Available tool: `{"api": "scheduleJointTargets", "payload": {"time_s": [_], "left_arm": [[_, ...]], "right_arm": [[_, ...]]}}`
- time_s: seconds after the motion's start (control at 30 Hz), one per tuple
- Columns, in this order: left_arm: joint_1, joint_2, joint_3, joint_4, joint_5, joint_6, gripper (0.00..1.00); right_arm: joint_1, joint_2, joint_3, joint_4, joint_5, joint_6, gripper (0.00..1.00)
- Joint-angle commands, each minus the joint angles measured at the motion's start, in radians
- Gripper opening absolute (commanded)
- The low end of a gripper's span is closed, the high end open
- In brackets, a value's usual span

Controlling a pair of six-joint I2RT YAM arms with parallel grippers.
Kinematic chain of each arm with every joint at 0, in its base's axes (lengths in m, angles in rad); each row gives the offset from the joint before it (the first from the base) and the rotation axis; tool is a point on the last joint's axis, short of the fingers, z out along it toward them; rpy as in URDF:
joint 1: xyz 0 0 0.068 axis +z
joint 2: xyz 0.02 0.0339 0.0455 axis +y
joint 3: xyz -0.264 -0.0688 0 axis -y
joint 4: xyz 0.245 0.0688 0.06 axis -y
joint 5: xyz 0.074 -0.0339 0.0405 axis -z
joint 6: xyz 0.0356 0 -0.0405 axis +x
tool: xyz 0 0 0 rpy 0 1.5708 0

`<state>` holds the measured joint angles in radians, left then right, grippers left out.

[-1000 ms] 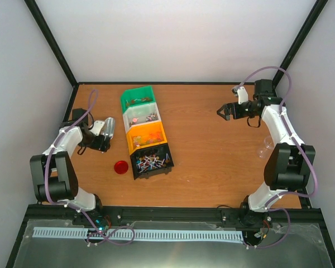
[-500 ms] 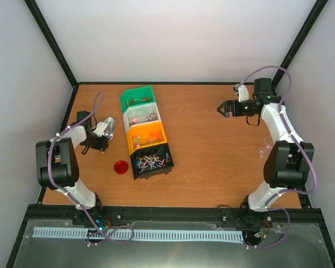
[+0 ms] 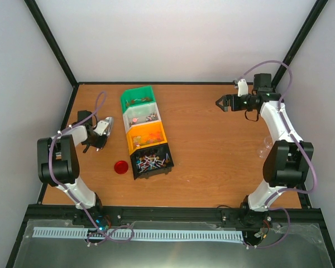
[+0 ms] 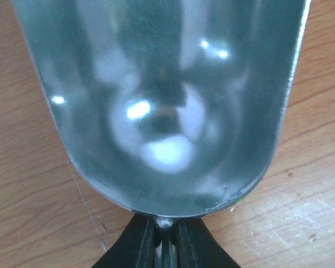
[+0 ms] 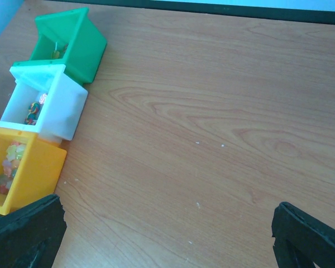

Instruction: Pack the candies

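Observation:
Four bins stand in a row at left of centre, each with small candies inside: green (image 3: 137, 98), white (image 3: 141, 115), orange (image 3: 146, 137) and black (image 3: 152, 162). The black bin holds many mixed wrapped candies (image 3: 151, 162). The right wrist view shows candies (image 5: 9, 163) in the orange bin and more in the white bin (image 5: 43, 100). A shiny metal scoop (image 3: 105, 126) (image 4: 162, 100) lies on the table left of the bins. My left gripper (image 3: 94, 137) (image 4: 166, 237) is shut on the scoop's handle. My right gripper (image 3: 219, 104) (image 5: 167, 234) hangs open over bare wood at the back right, holding nothing.
A round red lid (image 3: 121, 167) lies just left of the black bin. A clear plastic cup (image 3: 264, 147) sits near the table's right edge beside the right arm. Black frame posts and white walls close in the back and sides.
The left gripper's jaws have closed onto the scoop's handle and the left arm has folded in. The right gripper has drifted toward the back wall, still open.

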<state>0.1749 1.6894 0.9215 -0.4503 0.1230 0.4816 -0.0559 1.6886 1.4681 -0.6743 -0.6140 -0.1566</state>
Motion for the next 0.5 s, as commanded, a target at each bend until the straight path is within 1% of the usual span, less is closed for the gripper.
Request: {"api": "scheduleJointTargets", "payload": {"time_s": [0.0,0.1,0.23,0.33,0.47], "left_arm": [[0.003,-0.006,0.022,-0.026,-0.011,0.037,0.05],[0.003,-0.046,0.038,-0.101,0.004,0.073,0.01],[-0.004,-0.125,0.089,-0.214,0.071,0.159,0.01],[-0.045,-0.168,0.143,-0.333,0.137,0.254,0.01],[-0.13,-0.223,0.178,-0.43,0.207,0.317,0.01]], "right_arm": [[0.043,-0.006,0.024,0.045,0.009,0.046,1.0],[0.068,-0.006,0.025,0.05,0.013,0.066,1.0],[0.099,-0.004,0.028,0.048,-0.004,0.076,1.0],[0.12,0.005,0.038,0.039,-0.043,0.088,0.96],[0.174,0.035,0.077,-0.011,-0.154,0.066,0.88]]}}
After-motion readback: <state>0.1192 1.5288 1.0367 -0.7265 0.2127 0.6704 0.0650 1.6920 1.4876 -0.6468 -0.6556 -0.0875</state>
